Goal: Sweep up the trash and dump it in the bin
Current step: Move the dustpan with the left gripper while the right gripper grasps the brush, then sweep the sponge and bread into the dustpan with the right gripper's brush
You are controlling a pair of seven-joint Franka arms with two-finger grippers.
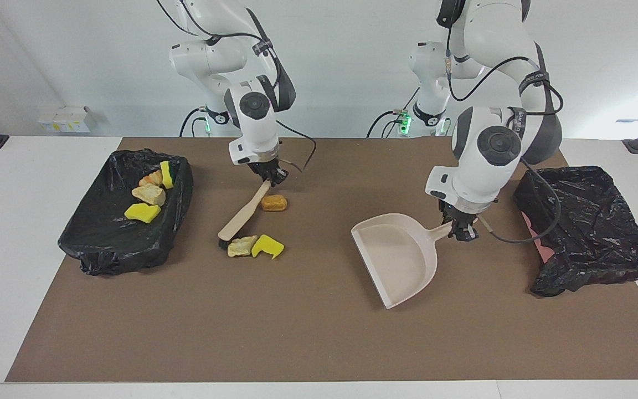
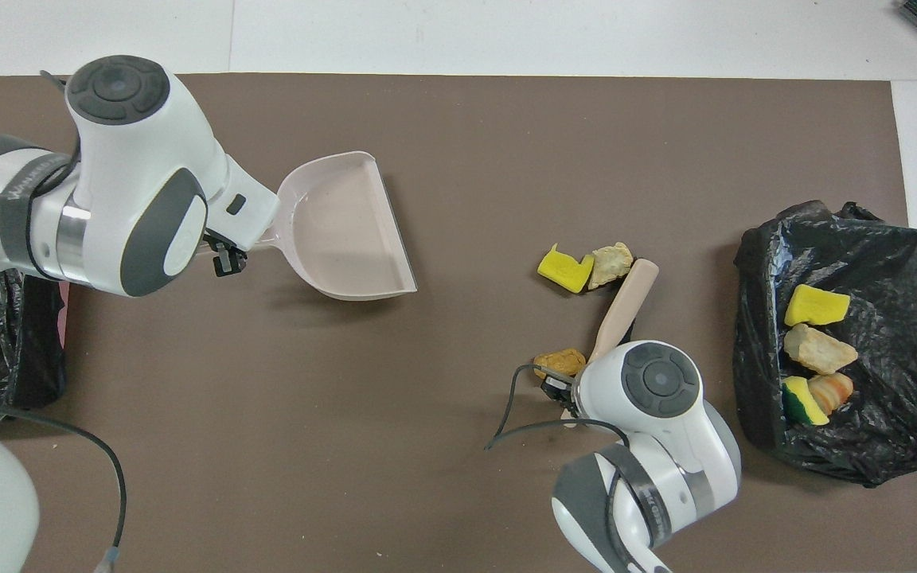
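Three scraps of trash lie loose on the brown mat: a bright yellow sponge chunk [image 1: 267,246] touching a pale beige rock-like lump [image 1: 241,245], and a brown bread-like nugget [image 1: 273,203] a little nearer to the robots than that pair. The beige-handled brush [image 1: 244,213] slants down between them, its dark bristle end just beside the rock-like lump and its handle passing close to the nugget. The right gripper [image 1: 271,173] is clamped together on the top of the brush handle, over the mat above the nugget. Beside the loose scraps, at the right arm's end of the table, sits a bin lined with a black plastic bag [image 1: 103,244]; in it lie four more scraps: a yellow sponge wedge [image 1: 142,212], a beige rock lump [image 1: 149,194], a yellow-and-green sponge piece [image 1: 166,174] and an orange-striped lump [image 1: 152,178]. Toward the left arm's end from the loose scraps, the beige plastic dustpan [image 1: 394,256] is held up above the mat, its open mouth turned toward them; the left gripper [image 1: 461,227] is closed tight on its handle. A second black-bagged bin [image 1: 590,227] stands at the left arm's end of the table, with a pink edge showing under the bag. No writing on any of these can be read.
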